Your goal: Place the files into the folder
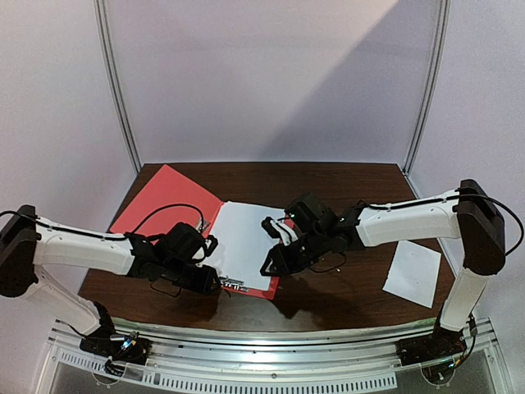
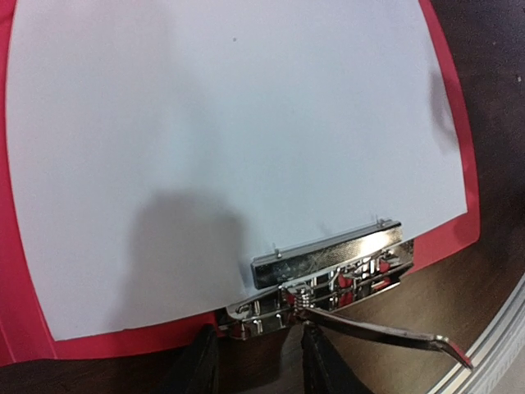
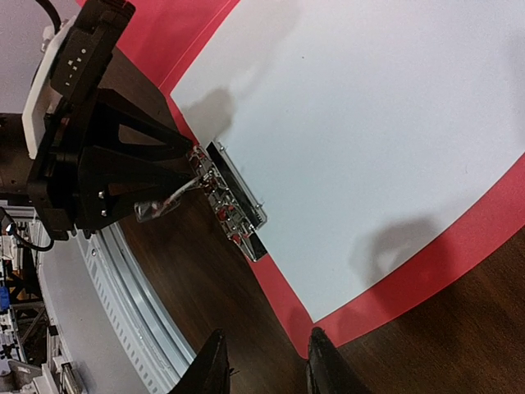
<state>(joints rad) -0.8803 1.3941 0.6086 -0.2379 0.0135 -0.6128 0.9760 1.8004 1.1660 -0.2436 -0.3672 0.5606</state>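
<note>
The red folder (image 1: 164, 205) lies open on the table. The large white sheet (image 1: 242, 238) lies on its right half, its near edge under the metal clip (image 1: 234, 286). In the left wrist view the sheet (image 2: 230, 148) fills the frame, and the clip (image 2: 328, 267) has its lever (image 2: 385, 332) raised, slanting right over one finger. My left gripper (image 2: 258, 369) is open right at the clip, with nothing between its fingers. My right gripper (image 3: 267, 369) is open and empty, just above the folder's near right corner (image 3: 328, 324). The small sheet (image 1: 413, 273) lies on the table far right.
The table's near edge has a metal rail (image 1: 271, 345). Both arms reach in over the near part of the table, my left gripper (image 1: 213, 281) and right gripper (image 1: 271, 264) close together. Grey walls stand around the table.
</note>
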